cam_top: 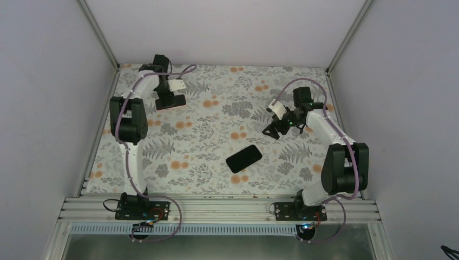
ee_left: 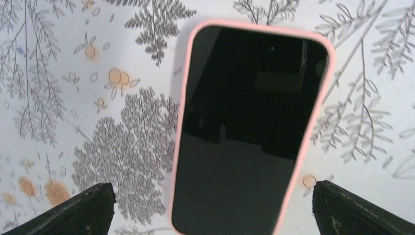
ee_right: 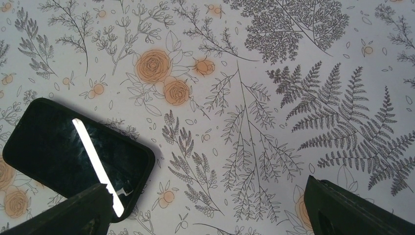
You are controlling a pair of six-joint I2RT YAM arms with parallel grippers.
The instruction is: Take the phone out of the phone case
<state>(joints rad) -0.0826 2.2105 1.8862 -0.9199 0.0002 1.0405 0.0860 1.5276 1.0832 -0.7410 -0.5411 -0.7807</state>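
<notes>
A phone with a dark screen in a pink case (ee_left: 249,122) lies flat on the floral table at the far left (cam_top: 171,102). My left gripper (ee_left: 210,210) hovers over its near end, open, with one finger (ee_left: 73,210) on each side and not touching it. A second dark phone in a black case (cam_top: 243,158) lies mid-table; it also shows in the right wrist view (ee_right: 73,152). My right gripper (cam_top: 273,130) is open and empty, above the table to the right of the black phone (ee_right: 205,210); its left finger (ee_right: 68,215) overlaps that phone's corner in view.
The floral tablecloth (cam_top: 216,124) covers the table. White enclosure walls (cam_top: 48,108) stand on the left, back and right. The arm bases sit on a metal rail (cam_top: 216,208) at the near edge.
</notes>
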